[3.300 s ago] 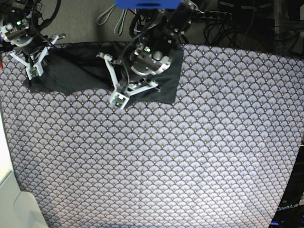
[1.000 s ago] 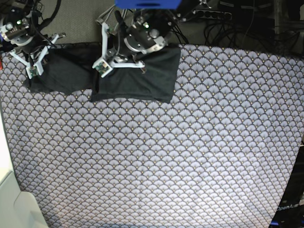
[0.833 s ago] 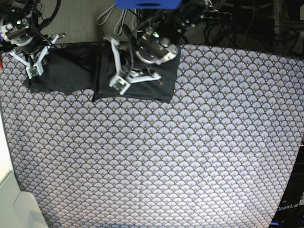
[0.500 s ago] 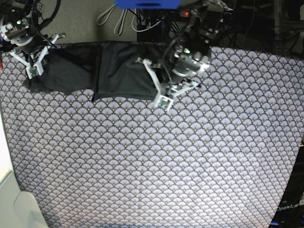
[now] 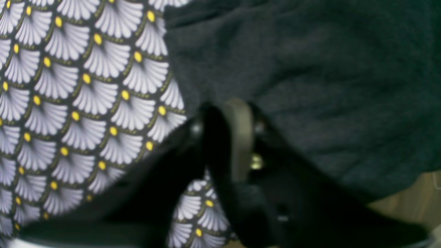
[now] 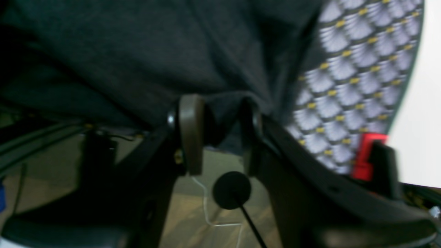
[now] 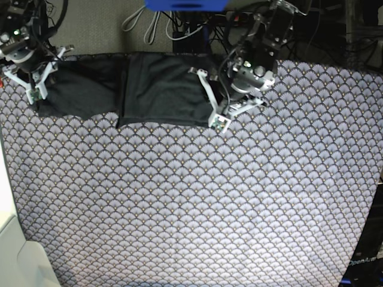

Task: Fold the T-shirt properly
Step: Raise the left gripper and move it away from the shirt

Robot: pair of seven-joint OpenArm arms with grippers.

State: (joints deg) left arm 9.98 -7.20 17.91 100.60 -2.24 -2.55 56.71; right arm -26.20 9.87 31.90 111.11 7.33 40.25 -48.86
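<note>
The dark T-shirt (image 7: 161, 89) lies along the far left edge of the table, its right half folded into a flat rectangle. My left gripper (image 7: 222, 104) sits at the shirt's right edge. In the left wrist view the gripper (image 5: 224, 134) is blurred, its jaws slightly parted over the hem of the T-shirt (image 5: 327, 86). My right gripper (image 7: 36, 72) is at the shirt's far left end. In the right wrist view this gripper (image 6: 220, 127) is open, and the edge of the T-shirt (image 6: 120, 51) hangs between its pads (image 6: 191, 134).
A grey scallop-patterned cloth (image 7: 209, 197) covers the whole table. Cables (image 7: 149, 24) and a blue block (image 7: 185, 5) lie behind the far edge. A white surface (image 7: 9, 239) borders the left side. A red part (image 6: 368, 155) shows beside the right gripper.
My left arm has swept rightwards across the shirt to its right edge. Both grippers' jaws have parted. The right arm has shifted slightly up and left.
</note>
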